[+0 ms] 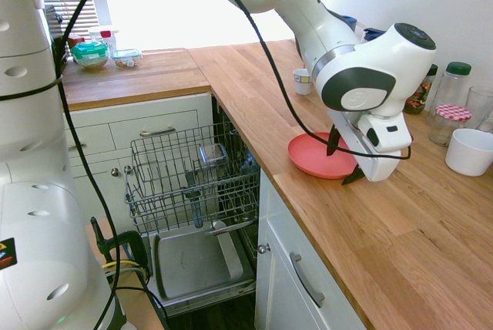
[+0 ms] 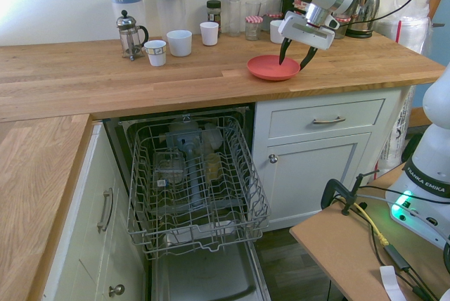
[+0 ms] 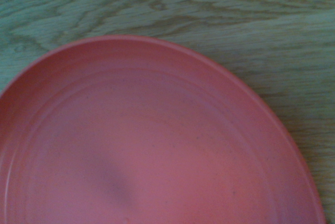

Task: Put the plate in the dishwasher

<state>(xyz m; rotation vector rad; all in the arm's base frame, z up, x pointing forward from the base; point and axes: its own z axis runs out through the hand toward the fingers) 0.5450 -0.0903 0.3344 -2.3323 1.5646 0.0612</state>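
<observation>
Coral-red plastic, the shallow-rimmed plate (image 2: 271, 68) lies flat on the worktop (image 2: 218, 86), near its front edge and just to the side of the open dishwasher (image 1: 202, 251). Over it, the gripper's fingers (image 1: 333, 141) are spread wide and hold nothing: one reaches above the plate, the other comes down by the rim on the side away from the dishwasher. Whether either touches, I cannot tell. The wire rack (image 2: 199, 206) is pulled out below the worktop's front edge. Along the wall side stand white cups (image 2: 179, 43), a French press (image 2: 131, 37) and glass jars.

This looks like the approach, with the grasp to come. The next move likely calls for bringing the fingers low enough to straddle the rim, then closing; too high a pinch could slip off or push the plate along.
</observation>
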